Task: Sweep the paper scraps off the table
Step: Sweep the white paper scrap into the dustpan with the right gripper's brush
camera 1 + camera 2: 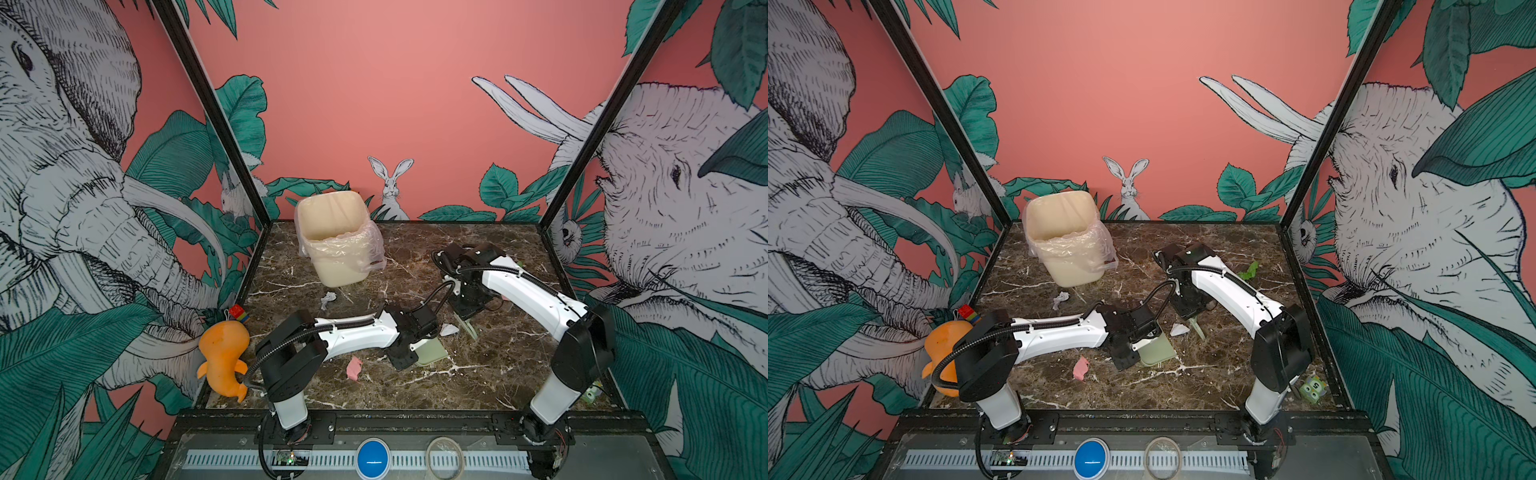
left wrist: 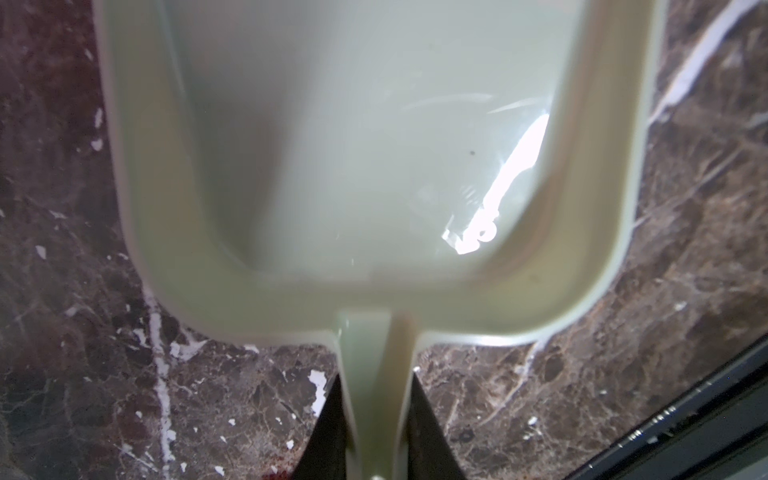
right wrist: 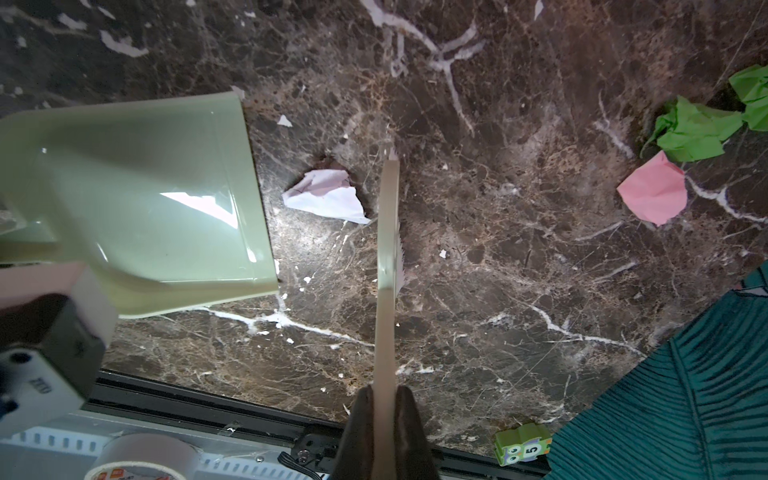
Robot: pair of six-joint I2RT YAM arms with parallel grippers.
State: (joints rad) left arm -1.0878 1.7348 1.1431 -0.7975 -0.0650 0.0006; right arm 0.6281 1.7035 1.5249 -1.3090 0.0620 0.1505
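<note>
On the dark marble table, my left gripper is shut on the handle of a pale green dustpan whose lip rests on the surface. My right gripper is shut on the thin handle of the brush. Its bristle end stands just right of a white paper scrap, which lies between brush and dustpan. A pink scrap lies in front of the left arm. A greyish-white one sits near the bin. Green and pink scraps lie behind the right arm.
A cream bin with a clear liner stands at the back left. An orange plush toy and a colourful cube sit at the left edge. A green owl block is in the front right corner. A tape roll lies off the table.
</note>
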